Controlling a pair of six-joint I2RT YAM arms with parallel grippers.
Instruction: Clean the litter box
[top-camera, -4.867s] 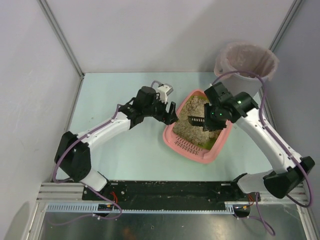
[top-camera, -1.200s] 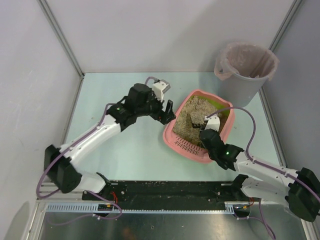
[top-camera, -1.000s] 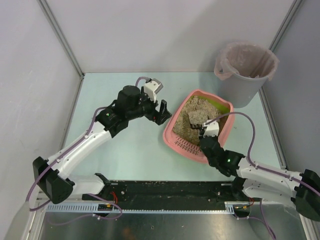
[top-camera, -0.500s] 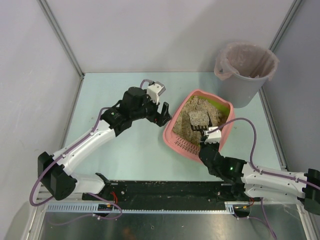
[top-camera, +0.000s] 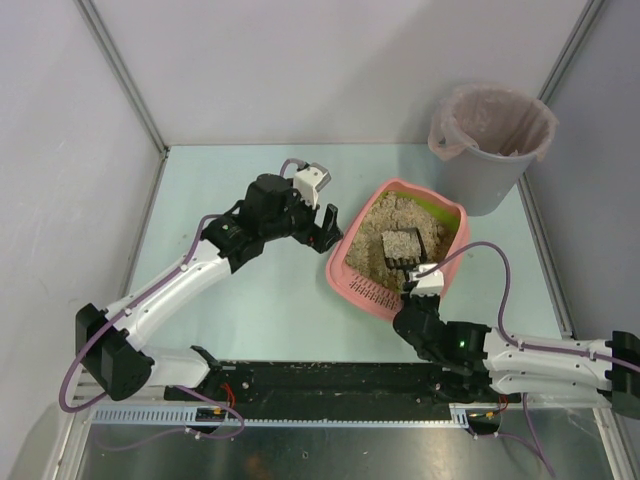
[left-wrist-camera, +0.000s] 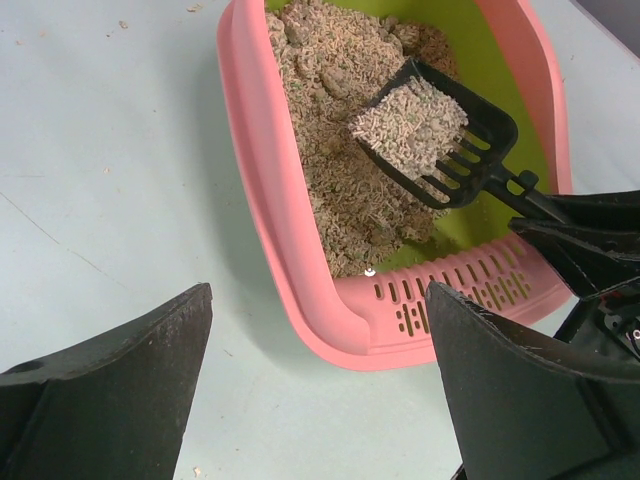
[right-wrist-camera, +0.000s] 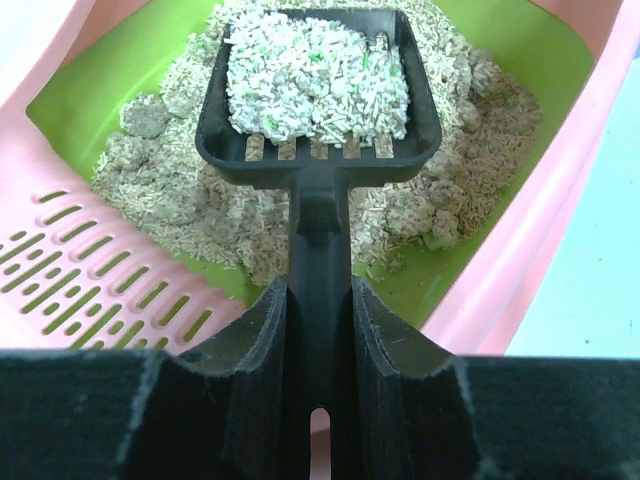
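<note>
Right now my right end effector (right-wrist-camera: 320, 325) is clamped tight on the handle of the black slotted scoop (right-wrist-camera: 320, 190), reaching in over the slotted near end of the litter box (top-camera: 368, 290). I hold the scoop roughly level above the middle of the litter box because it carries a heap of pale pellets (right-wrist-camera: 315, 75), and a tilt would spill them back. The slots, I judge, let loose grains fall into the beige litter (left-wrist-camera: 330, 150) below. My left end effector (top-camera: 325, 228) hangs with its jaws spread wide and nothing between them, just beside the left wall of the litter box, apart from it as far as I can tell. I take it to be placed there to steady the litter box should the scoop drag it. The litter box lies flat on the bench (top-camera: 250, 290). The grey bucket (top-camera: 490, 150) stands off its far right corner, and I reckon this load belongs there.
</note>
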